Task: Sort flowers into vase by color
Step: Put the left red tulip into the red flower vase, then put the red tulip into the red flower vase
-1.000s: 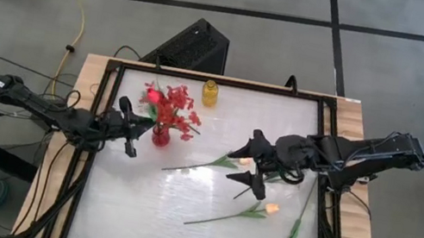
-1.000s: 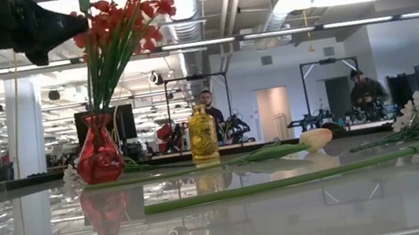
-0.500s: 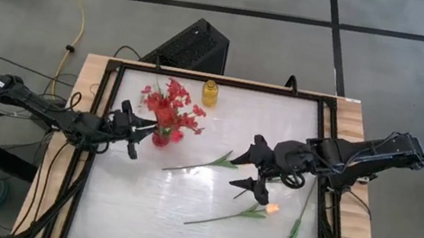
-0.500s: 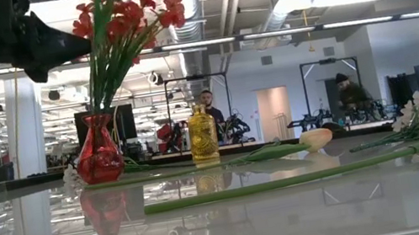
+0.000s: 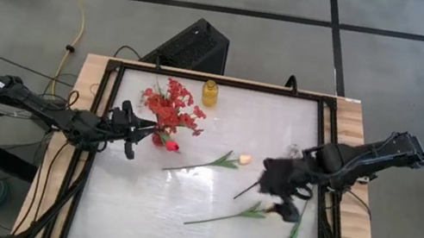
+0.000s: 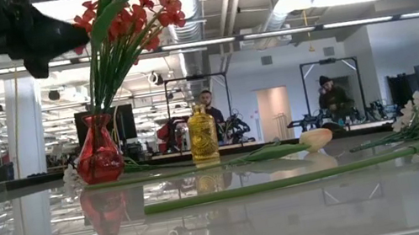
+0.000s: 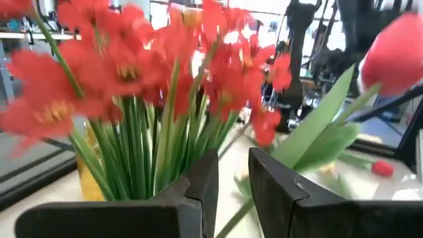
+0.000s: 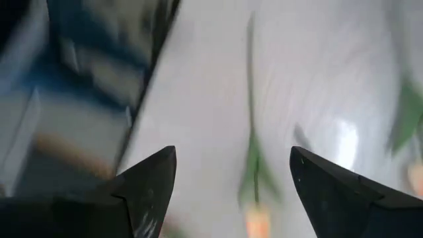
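White table (image 5: pixel 175 226), red sprays (image 5: pixel 168 107) in vase (image 6: pixel 98 153)

Two black jointed arms, dark cables

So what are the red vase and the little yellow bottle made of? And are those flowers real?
The red vase looks like shiny glass: light glows through it and it mirrors on the table. The yellow bottle seems to be patterned glass too, though glossy plastic is possible. The red flowers look fake, likely cloth petals on plastic stems, since the colours and stems are so even. I can't be sure from looks alone.
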Controlling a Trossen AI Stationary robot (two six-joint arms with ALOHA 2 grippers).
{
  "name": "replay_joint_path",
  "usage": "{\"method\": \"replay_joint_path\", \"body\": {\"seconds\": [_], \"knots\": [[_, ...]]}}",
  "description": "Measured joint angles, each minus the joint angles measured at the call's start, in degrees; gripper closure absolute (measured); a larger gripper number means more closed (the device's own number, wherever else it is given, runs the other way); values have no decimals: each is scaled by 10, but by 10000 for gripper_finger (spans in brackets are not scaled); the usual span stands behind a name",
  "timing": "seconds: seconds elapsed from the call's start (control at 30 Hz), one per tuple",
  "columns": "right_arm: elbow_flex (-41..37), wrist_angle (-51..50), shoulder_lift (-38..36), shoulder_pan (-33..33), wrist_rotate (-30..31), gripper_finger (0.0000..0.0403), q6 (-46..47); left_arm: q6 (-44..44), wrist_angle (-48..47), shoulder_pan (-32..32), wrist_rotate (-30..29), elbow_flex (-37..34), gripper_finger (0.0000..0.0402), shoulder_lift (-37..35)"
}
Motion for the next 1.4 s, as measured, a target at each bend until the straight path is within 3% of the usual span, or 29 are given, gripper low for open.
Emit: {"method": "replay_joint_path", "body": {"seconds": [0.1, 0.2, 0.33, 0.47, 0.6, 0.83, 1.0, 1.4], "knots": [[-7, -87, 0, 24, 3, 82, -70, -1, -65, -2, 18, 23, 329, -19], [-28, -125, 0, 43, 5, 82, -77, -45, -175, -12, 54, 56, 329, -27], [-73, -126, 0, 79, -8, 82, -83, -139, -320, -32, 102, 91, 329, -25], [-123, -113, 0, 123, -10, 82, -110, -209, -385, -54, 158, 102, 329, -25], [-172, -79, 0, 167, -6, 82, -122, -254, -373, -80, 196, 102, 329, 6], [-240, -13, 0, 237, -1, 82, -105, -292, -298, -129, 197, 102, 329, 130], [-264, 15, 8, 271, 77, 89, -81, -308, -246, -143, 183, 102, 329, 203], [-261, 35, 170, 327, 76, 121, -75, -336, -204, -146, 189, 102, 329, 264]]}}
